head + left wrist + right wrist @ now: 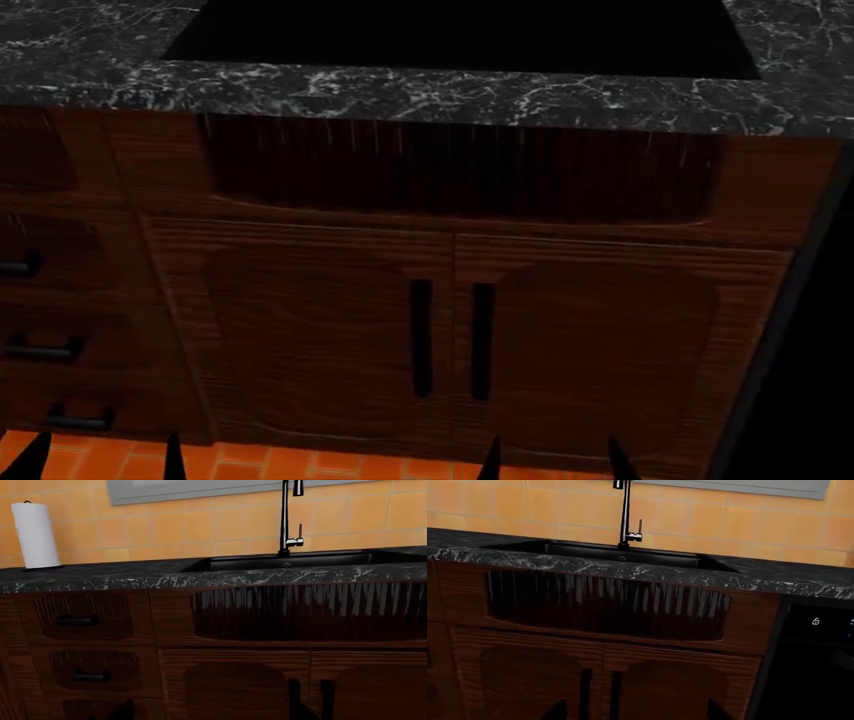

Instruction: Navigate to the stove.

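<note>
we face a long run of dark wood cabinets [334, 330] under a black marbled countertop [441, 95], and it fills nearly all of the head view. a black sink basin [287, 561] is sunk into that countertop, with a ribbed dark panel [604, 602] right below its front edge. under the panel sit two cabinet doors, their black vertical handles [450, 340] side by side at the seam. to the left of the doors there is a stack of drawers [83, 645] with short black pulls. behind the counter runs an orange tiled wall [200, 527], with the lower edge of a grey frame above it.

in the right wrist view a narrow black appliance [814, 665] stands just beside the sink cabinet, showing a small lit symbol near its top. the stove is not in any of our views, so we cannot place it from here.

a tall black faucet [287, 520] rises at the back rim of the sink. a white paper towel roll [35, 535] stands upright on the counter, well apart from the faucet.

of our left gripper [100, 460] and right gripper [550, 462] we see only dark fingertips at the lower edge of the head view, spread apart with nothing between them, over orange floor tiles [267, 465].
</note>
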Tool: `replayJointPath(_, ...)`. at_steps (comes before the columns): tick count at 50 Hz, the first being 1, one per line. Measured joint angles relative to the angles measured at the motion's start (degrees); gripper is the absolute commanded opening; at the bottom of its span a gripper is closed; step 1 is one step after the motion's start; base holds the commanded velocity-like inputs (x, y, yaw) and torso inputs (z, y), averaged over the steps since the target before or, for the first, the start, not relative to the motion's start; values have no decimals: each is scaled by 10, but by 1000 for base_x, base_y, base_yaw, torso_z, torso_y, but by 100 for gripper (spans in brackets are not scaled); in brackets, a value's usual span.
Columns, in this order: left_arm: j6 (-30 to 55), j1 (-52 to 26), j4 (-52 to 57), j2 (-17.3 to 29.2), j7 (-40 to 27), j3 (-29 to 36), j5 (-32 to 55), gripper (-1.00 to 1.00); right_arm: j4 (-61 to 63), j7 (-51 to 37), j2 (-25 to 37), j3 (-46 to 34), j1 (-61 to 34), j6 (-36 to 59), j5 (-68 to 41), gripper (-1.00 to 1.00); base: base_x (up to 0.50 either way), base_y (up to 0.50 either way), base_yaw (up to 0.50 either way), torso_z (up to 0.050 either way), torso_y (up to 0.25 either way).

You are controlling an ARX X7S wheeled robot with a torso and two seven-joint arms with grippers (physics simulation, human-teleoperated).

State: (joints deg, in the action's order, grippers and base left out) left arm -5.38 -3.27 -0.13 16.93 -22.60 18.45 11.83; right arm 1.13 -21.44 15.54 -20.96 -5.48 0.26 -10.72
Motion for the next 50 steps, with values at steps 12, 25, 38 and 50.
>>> replayJointPath(12, 1, -1, 1, 1, -1, 2, 2, 100, -2, 6, 2, -1, -2, 1, -11, 100, -504, 47, 0, 0, 0)
replayJointPath(25, -3, -1, -3, 2, -2, 4, 2, 100, -5, 5, 3, -3, -3, 0, -14, 100, -504, 47, 0, 0, 0)
replayJointPath(38, -7, -2, -6, 3, -3, 6, 3, 100, -6, 2, 4, -5, -4, 0, -16, 100, -504, 48, 0, 0, 0)
replayJointPath(50, -6, -2, -5, 4, -5, 7, 4, 100, -9, 0, 5, -6, -6, -1, -18, 100, -503, 40, 0, 0, 0)
